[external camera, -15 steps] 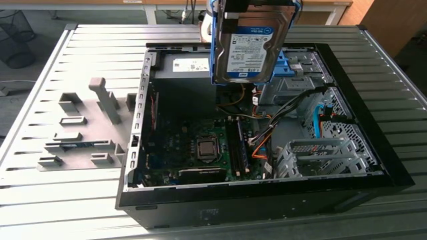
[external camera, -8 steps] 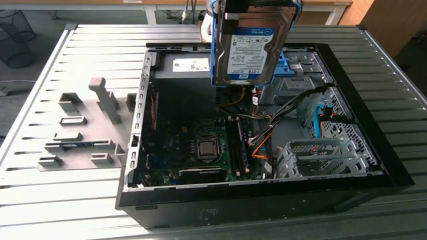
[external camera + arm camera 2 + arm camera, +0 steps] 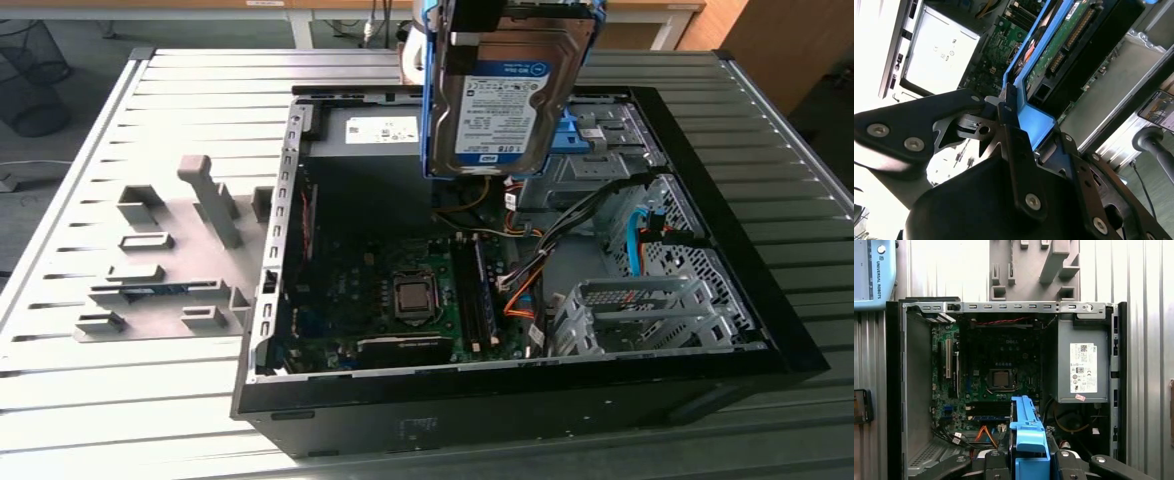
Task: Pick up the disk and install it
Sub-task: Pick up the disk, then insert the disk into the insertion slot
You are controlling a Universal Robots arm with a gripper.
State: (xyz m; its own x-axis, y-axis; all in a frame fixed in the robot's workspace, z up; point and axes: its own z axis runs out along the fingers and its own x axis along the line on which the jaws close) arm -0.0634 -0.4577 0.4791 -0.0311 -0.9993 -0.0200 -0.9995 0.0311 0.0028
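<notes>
The disk (image 3: 505,100), a silver hard drive with a white-and-blue label in a blue carrier, hangs upright in the air over the back half of the open computer case (image 3: 267,300). My gripper (image 3: 518,20) is shut on its upper end. In the second wrist view the black fingers (image 3: 1014,145) clamp the blue carrier (image 3: 1036,120), with the drive's green circuit board (image 3: 1064,45) beyond. In the first wrist view the carrier's edge (image 3: 1026,432) sticks out from between the gripper's (image 3: 1029,462) fingers, above the case's cables.
Inside the case lie the motherboard (image 3: 400,290), bundled cables (image 3: 527,285), a metal drive cage (image 3: 641,310) at the exterior view's right, and the power supply (image 3: 1081,365). A grey fixture with pegs (image 3: 174,260) sits on the slatted table (image 3: 107,400) beside the case.
</notes>
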